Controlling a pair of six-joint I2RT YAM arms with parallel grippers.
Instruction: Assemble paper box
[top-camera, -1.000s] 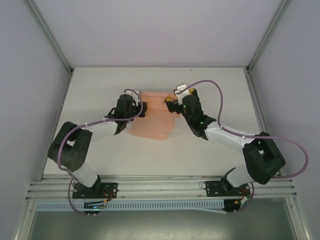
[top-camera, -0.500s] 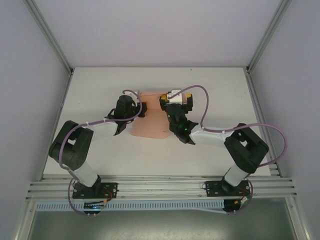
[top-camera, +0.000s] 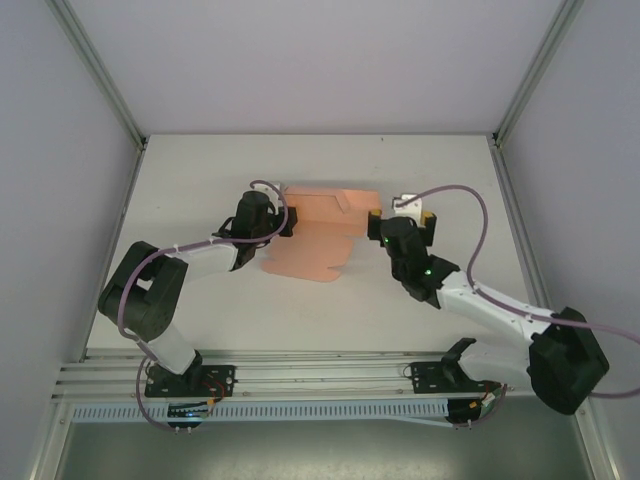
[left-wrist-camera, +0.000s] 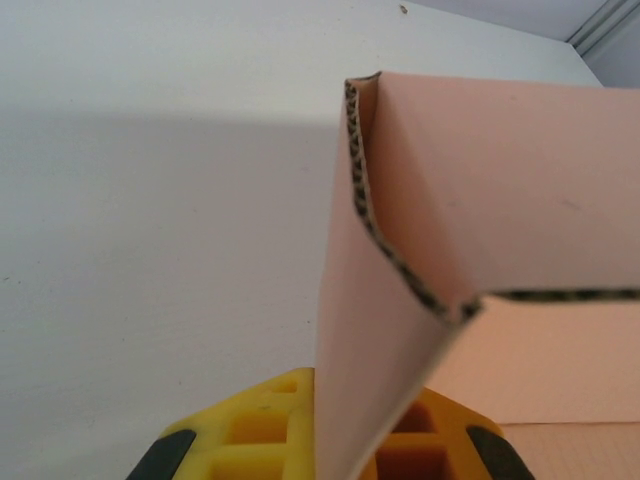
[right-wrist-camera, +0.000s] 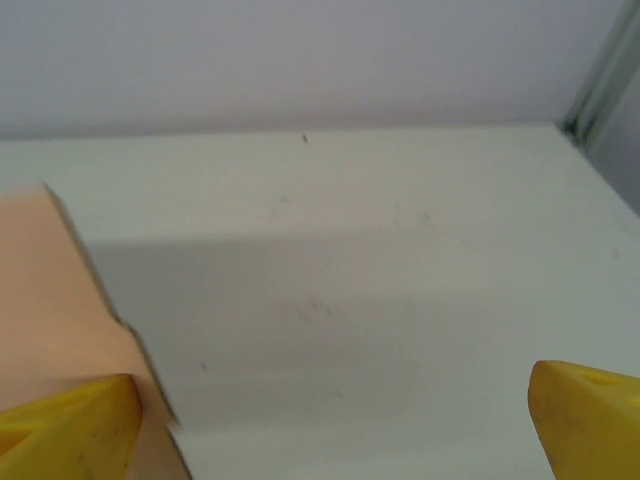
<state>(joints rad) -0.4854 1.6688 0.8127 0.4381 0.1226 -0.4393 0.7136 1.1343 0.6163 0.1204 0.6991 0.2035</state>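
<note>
**Left edge pinched and lifted; right gripper open beside the box, nothing in it**

At the left of the top view, the left gripper (top-camera: 283, 222) is closed tight on the left edge of the paper box (top-camera: 318, 238). The left wrist camera shows the grip close up. A salmon-pink panel (left-wrist-camera: 480, 200) runs down between the yellow fingers (left-wrist-camera: 230, 445) and is clamped there. Above them it bends at a crease, so one flap stands off the rest of the sheet with its corrugated edge showing.

In the middle, most of the box lies flat on the white bench (top-camera: 200, 180). It is a die-cut sheet with its flaps spread, not yet a closed form. The strip along its far edge looks partly raised, though the top view does not make clear how steeply.

To the right, the right gripper (top-camera: 400, 213) sits just beside the sheet's right edge with its jaws spread wide and nothing between them. Its wrist camera shows the same. The left fingertip is low against the pink edge (right-wrist-camera: 50, 300), the other is well apart, and bare bench (right-wrist-camera: 400, 250) lies between them.

By my reading, the step in hand is folding up the side walls, and the task is at an early stage. The left arm anchors one side while the right arm lines up for the opposite flap. The next move probably calls for the right gripper to close on that right edge or push under it and lift along the crease. Meanwhile the left grip has to hold so the thin sheet does not slide or buckle.
</note>
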